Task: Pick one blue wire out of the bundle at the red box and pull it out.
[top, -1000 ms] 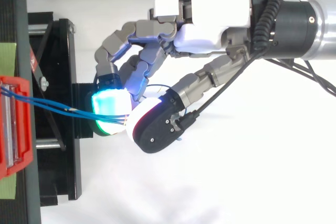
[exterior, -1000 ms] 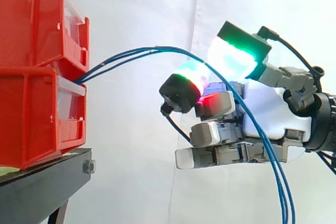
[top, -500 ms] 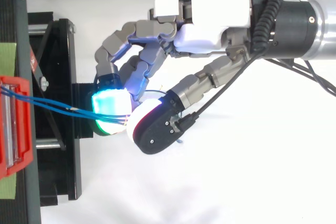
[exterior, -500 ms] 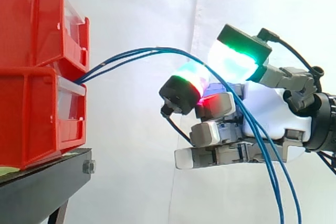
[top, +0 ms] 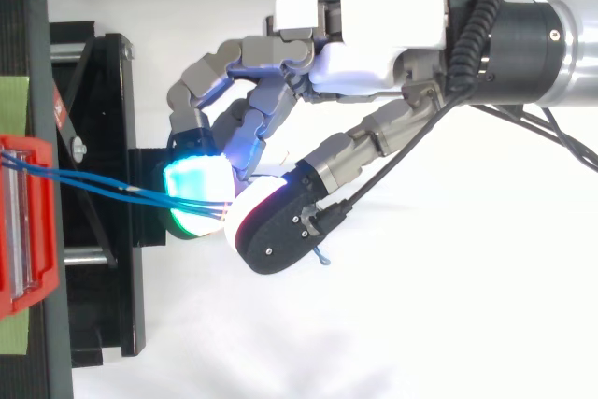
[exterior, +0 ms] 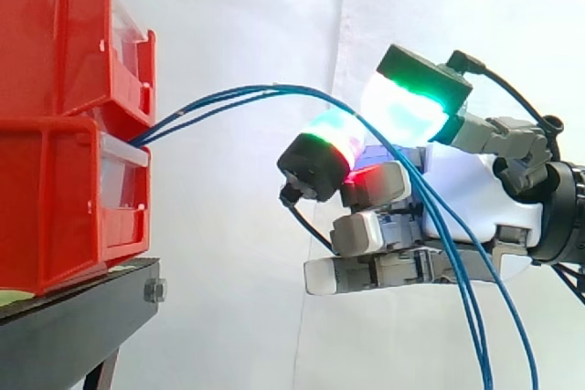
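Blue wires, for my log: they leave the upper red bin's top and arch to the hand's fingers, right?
No. Side view: the blue wires leave under the upper red bin, above the lower red bin, and arch to the fingers of the hand.

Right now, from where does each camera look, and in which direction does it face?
Side view: beside the work at about its height, looking level across at the stacked red plastic bins on the black metal stand before the white curtain; the hand enters from the right edge.
Top view: above the work, looking down on bins and stand at the left; the hand and the arm reach in from the right.
Shared: the thin blue wires running from the bins to the glowing pads that pinch them.
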Robot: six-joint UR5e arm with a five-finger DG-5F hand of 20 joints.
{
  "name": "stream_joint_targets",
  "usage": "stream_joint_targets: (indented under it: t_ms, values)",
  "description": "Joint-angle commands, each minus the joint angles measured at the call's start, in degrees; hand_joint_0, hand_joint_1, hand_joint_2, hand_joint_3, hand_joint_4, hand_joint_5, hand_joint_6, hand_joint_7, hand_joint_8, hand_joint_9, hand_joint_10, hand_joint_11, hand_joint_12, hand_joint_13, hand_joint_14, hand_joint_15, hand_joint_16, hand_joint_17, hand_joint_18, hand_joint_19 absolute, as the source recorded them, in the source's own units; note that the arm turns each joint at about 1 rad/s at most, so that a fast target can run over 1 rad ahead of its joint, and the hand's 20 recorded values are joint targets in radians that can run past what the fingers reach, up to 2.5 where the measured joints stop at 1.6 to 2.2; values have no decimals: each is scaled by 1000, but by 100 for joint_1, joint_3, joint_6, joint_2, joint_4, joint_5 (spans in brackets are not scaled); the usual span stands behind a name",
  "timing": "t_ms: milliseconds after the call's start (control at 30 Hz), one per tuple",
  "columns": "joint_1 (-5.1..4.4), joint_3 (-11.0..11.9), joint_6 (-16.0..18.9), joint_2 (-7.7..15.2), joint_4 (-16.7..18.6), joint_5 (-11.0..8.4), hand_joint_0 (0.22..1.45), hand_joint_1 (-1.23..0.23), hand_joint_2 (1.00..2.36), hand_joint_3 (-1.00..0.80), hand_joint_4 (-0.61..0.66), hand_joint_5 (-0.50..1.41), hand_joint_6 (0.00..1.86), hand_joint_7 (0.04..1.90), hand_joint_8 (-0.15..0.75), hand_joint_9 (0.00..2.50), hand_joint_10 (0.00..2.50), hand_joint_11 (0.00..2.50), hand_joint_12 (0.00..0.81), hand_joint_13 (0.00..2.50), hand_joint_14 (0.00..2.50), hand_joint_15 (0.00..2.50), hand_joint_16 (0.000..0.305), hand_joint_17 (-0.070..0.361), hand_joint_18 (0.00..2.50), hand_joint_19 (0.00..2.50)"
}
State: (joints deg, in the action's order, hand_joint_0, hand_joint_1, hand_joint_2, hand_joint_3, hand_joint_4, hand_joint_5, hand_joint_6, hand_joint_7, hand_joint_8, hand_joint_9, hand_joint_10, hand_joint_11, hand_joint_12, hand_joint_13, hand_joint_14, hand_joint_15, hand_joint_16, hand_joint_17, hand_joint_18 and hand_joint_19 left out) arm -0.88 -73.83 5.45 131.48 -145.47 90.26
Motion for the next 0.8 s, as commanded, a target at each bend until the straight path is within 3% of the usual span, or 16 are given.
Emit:
stream_joint_targets:
  t_ms: [0,267,600,767]
  values:
    - [0,0,0,0,-8,0,755,-904,1008,-172,298,-178,796,1272,279,957,23,1070,372,872,28,843,60,135,483,471]
    - [0,0,-9,0,1,0,832,-851,1016,-192,258,-185,818,1086,260,904,24,1063,354,830,29,859,58,130,408,505]
    - [0,0,0,0,1,0,873,-780,1016,-221,234,-98,648,1263,246,950,24,968,342,842,26,864,56,125,361,574]
    - [0,0,0,0,1,0,797,-819,1018,-217,203,-80,566,1354,245,926,26,948,347,844,30,850,55,124,409,496]
